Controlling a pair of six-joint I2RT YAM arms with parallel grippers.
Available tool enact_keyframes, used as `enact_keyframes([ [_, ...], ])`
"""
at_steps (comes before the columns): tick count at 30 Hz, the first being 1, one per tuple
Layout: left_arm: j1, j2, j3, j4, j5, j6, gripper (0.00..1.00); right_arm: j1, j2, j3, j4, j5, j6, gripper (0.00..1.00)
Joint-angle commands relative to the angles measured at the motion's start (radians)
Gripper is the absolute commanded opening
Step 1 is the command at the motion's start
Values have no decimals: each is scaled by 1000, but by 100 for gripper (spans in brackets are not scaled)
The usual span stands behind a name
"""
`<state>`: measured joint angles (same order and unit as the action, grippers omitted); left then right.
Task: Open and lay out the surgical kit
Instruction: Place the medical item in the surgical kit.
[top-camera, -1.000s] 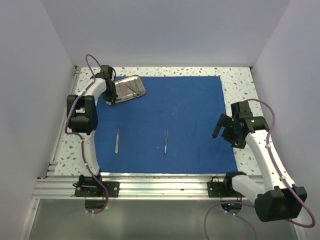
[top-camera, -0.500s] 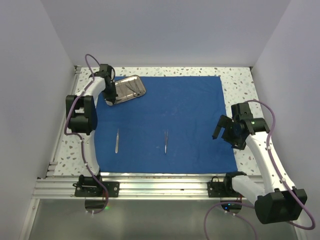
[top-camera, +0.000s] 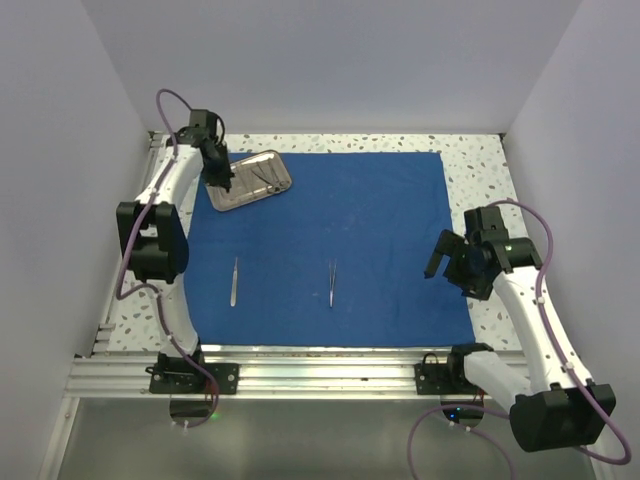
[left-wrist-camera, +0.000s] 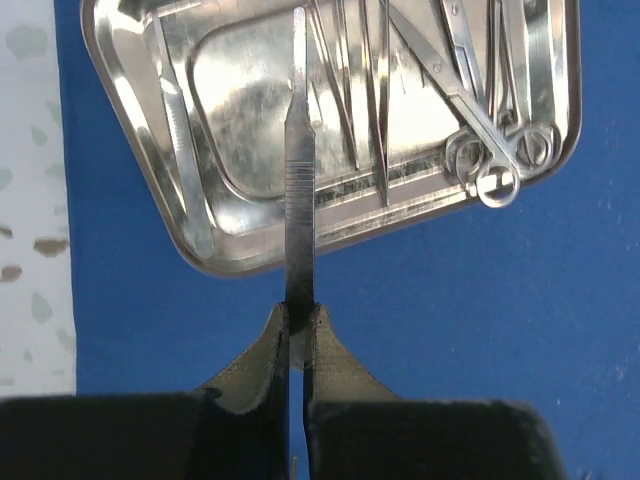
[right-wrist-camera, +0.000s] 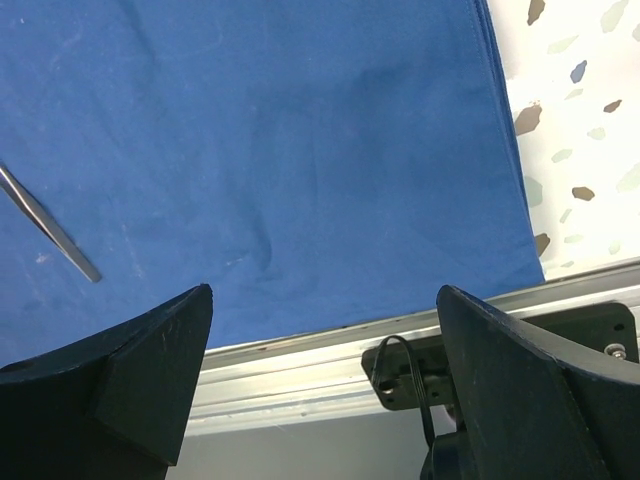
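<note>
The surgical kit's royal-blue cloth (top-camera: 350, 240) lies spread flat on the table. Its shiny steel tray (top-camera: 283, 186) sits on the cloth's far left corner. In the left wrist view the tray (left-wrist-camera: 150, 180) holds ring-handled scissors (left-wrist-camera: 480, 120) and several thin instruments. My left gripper (top-camera: 222, 180) hangs over the tray's near edge, shut (left-wrist-camera: 297, 325) on a slim steel handle (left-wrist-camera: 298, 180) that points out over the tray. A scalpel handle and a pair of thin silver tweezers (top-camera: 235, 282) (top-camera: 332, 283) lie apart on the cloth near the front. My right gripper (top-camera: 447, 262) is open above the cloth's right edge, holding nothing.
A speckled white tabletop (top-camera: 480, 170) shows around the cloth. An aluminium rail (top-camera: 330, 365) runs along the near edge and also shows in the right wrist view (right-wrist-camera: 320, 370). White walls stand close on three sides. One tweezer tip (right-wrist-camera: 50, 230) shows in the right wrist view.
My left gripper has shut on the slim steel handle at the tray, and the left arm has risen and swung toward the far wall. The right arm has barely moved.
</note>
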<state>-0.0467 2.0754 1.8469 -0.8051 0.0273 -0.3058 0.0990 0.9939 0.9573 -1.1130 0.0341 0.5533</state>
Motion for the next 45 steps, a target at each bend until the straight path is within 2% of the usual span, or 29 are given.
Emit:
enact_keyframes([
  [1, -51, -184, -185, 3, -24, -32, 0, 1, -6, 76, -30, -31, -9, 98],
  [10, -254, -604, -765, 116, -73, -206, 0, 7, -1, 132, -76, -31, -15, 98],
  [13, -271, -705, -895, 132, -92, -239, 0, 18, -15, 106, -73, -31, -13, 98],
  [20, -275, -767, -1006, 118, -150, -248, 0, 39, -26, 58, -58, -53, -10, 98],
  [23, -275, -765, -1017, 118, -141, -250, 19, 39, -24, 58, -59, -43, -12, 98],
  [24, -275, -765, -1011, 115, -141, -248, 37, 41, -24, 60, -59, -42, -15, 98],
  [27, -275, -750, -974, 107, -148, -242, 53, 39, -26, 61, -62, -36, -15, 98],
  [29, -275, -721, -937, 100, -174, -224, 57, 41, -26, 63, -62, -36, -15, 98],
  [34, -254, -611, -752, 87, -230, -164, 58, 41, -24, 67, -62, 0, -13, 98],
  [38, -194, -427, -573, 93, -233, -121, 54, 39, -11, 77, -53, 6, -10, 98],
  [45, -82, -111, -157, 73, -217, -59, 51, 34, 32, 92, -31, 7, -7, 98],
])
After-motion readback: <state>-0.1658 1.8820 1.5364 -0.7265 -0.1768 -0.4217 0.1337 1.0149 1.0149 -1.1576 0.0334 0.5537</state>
